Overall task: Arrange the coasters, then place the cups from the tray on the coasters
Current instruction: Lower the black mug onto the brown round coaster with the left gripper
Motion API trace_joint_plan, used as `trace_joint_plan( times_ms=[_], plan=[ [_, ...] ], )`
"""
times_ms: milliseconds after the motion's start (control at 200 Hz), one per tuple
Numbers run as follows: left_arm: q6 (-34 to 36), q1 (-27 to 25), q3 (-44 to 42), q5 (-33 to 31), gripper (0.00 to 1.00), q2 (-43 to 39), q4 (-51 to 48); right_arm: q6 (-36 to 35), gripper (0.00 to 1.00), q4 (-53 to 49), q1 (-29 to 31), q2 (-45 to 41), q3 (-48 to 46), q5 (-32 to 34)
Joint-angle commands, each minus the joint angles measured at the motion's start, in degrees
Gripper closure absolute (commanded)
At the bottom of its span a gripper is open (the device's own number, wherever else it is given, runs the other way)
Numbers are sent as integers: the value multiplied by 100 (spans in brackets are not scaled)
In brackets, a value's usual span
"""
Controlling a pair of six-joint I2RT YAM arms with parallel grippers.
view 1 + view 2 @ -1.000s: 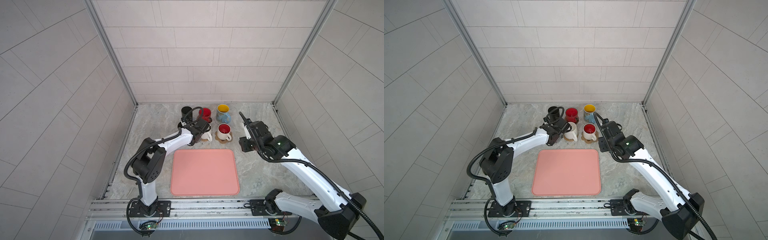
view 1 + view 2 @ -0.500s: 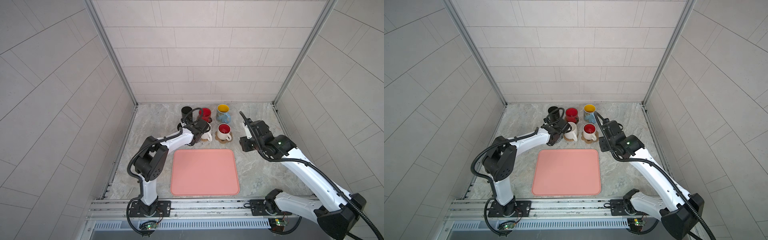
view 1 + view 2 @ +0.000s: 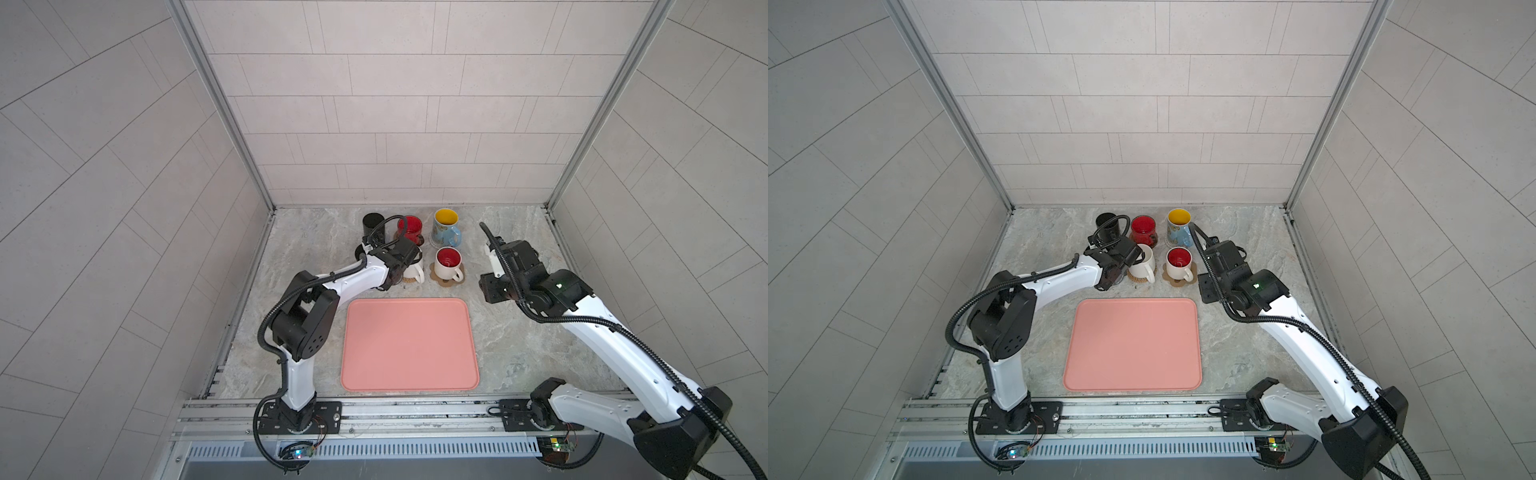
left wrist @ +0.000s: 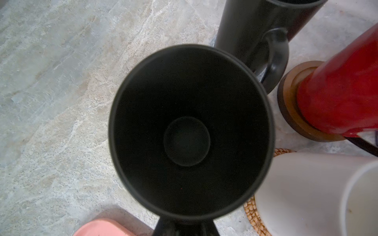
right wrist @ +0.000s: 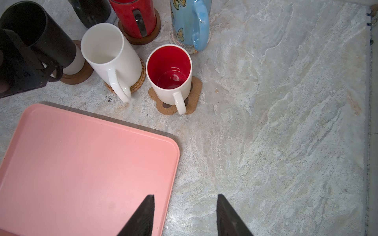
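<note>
In both top views the salmon-pink tray (image 3: pixel 409 345) lies flat on the marble tabletop (image 3: pixel 523 340), and the mugs stand clustered just behind its far edge. The back row holds the far black mug (image 3: pixel 372 224), the red mug (image 3: pixel 409 227) and the light blue mug (image 3: pixel 445 227) with its yellow inside. Nearer the tray sit the white mug (image 3: pixel 1144 262) on the tan rattan coaster (image 3: pixel 1139 279) and the red-lined white mug (image 3: pixel 1178 262) on the brown paw-shaped coaster (image 3: pixel 1177 283). My left gripper (image 3: pixel 1121 258) reaches in just left of the white mug. My right gripper (image 3: pixel 493 291) hangs beside the tray's far right corner, apart from every mug.

From my left wrist I look straight down into the black mug (image 4: pixel 190 132), matte and dark to its round bottom. Its handle points back at me and my jaws are clamped together on it. Beside it the red mug stands on a brown grooved disc (image 4: pixel 290 114).

From my right wrist my fingers (image 5: pixel 143 216) stand apart, nothing between them, above the tray's rounded corner. The black mug sits over the other brown grooved disc (image 5: pixel 76 78); I cannot tell whether it touches
</note>
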Motion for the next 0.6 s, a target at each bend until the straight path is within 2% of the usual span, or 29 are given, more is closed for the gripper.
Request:
trace_joint_plan(
  times_ms=[0, 135, 365, 595],
  plan=[
    [-124, 30, 156, -117, 79, 125, -48, -16, 49, -80, -24, -20, -51, 24],
    [-133, 33, 158, -82, 76, 116, -78, -13, 49, -98, -39, -23, -30, 24],
    [-176, 33, 159, 56, 62, 56, -107, 10, 49, -105, -33, -23, 2, 17],
    [-238, 29, 82, 357, 57, -98, 32, 25, 49, -175, -36, -27, 64, 39]
  ],
)
